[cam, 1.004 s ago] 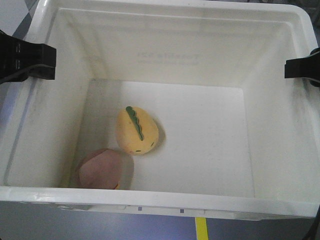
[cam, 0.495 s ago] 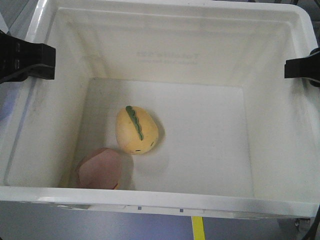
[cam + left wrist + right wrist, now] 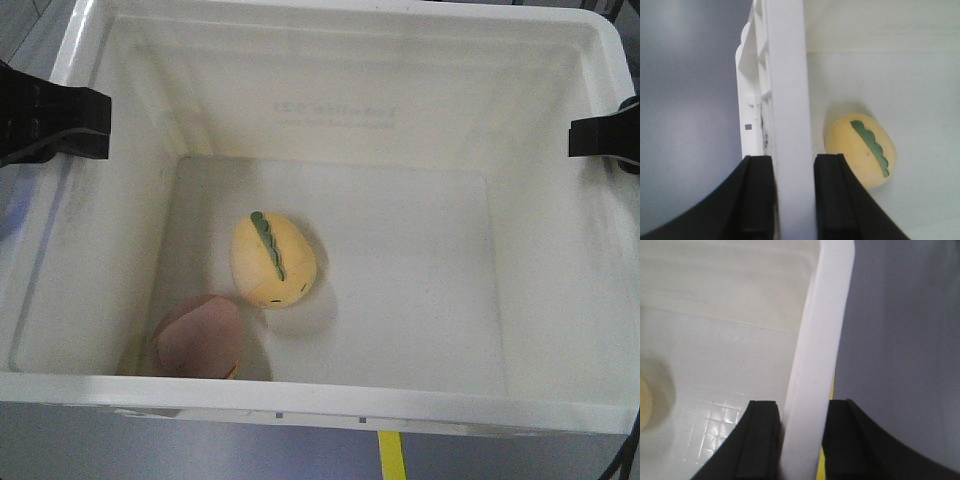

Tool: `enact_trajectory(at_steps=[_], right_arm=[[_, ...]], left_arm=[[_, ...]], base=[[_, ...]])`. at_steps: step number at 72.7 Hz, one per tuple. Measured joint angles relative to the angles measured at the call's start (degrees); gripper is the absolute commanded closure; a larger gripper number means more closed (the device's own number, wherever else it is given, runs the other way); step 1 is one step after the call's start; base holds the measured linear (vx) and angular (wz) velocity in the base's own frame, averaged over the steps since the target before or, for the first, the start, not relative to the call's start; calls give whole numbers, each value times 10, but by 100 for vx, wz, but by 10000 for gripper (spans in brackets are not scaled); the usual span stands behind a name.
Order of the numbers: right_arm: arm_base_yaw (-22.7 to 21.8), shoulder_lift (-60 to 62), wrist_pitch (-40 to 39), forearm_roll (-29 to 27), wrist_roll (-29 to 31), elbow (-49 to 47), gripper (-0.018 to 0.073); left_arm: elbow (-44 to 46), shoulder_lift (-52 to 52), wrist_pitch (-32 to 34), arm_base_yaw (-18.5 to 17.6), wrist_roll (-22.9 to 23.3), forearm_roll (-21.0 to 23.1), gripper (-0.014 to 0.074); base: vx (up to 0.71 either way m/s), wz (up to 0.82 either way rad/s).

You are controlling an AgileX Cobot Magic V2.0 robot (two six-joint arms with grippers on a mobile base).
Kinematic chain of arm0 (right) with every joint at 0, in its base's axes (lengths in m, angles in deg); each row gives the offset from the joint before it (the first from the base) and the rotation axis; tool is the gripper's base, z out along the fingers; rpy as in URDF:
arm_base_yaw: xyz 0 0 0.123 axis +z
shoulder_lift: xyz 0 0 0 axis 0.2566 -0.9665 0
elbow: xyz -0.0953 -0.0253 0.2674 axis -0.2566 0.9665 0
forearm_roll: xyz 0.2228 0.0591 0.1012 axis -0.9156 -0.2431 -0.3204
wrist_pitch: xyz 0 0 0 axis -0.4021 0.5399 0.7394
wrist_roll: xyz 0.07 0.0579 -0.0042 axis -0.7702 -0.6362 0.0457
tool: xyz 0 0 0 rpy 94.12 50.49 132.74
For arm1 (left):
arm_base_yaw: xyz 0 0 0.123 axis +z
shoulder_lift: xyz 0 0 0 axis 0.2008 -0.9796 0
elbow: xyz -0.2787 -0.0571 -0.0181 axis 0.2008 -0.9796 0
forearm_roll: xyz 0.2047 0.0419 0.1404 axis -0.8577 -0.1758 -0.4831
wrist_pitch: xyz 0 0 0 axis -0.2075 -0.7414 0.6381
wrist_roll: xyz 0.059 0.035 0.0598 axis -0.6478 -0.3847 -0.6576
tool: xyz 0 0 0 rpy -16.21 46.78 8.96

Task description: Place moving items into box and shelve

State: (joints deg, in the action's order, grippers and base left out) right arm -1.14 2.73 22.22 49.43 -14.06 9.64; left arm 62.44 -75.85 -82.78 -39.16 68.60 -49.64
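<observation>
The white box (image 3: 320, 395) fills the front view, held by its two side rims. Inside on its floor lie the pale yellow egg with a green scalloped stripe (image 3: 272, 260) and, touching it at the near left corner, the reddish-brown egg (image 3: 197, 337). My left gripper (image 3: 85, 125) is shut on the left rim; in the left wrist view the black fingers (image 3: 792, 165) clamp the rim (image 3: 785, 100) with the yellow egg (image 3: 860, 150) beside it. My right gripper (image 3: 590, 137) is shut on the right rim, as the right wrist view (image 3: 802, 410) shows.
Grey floor lies below the box, with a yellow floor stripe (image 3: 391, 455) under the near rim. The box's far wall carries faint print (image 3: 335, 112). A black cable shows at the lower right and dark structure at the upper right, beyond the box.
The yellow floor stripe below has slid left under the box, so the held box moves over the floor. The yellow egg has stayed in place in the box. Both grips are unchanged.
</observation>
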Motion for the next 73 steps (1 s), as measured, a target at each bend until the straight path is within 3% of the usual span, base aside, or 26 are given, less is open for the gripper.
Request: enact_trajectory(at_steps=[35,73], right_arm=[[0,-1,0,0,0,0,565],[0,-1,0,-1,0,0,565]], left_arm=[[0,0,0,0,0,-1,602],[0,0,0,0,0,-1,602]], base=[[52,-11],[46,-32]])
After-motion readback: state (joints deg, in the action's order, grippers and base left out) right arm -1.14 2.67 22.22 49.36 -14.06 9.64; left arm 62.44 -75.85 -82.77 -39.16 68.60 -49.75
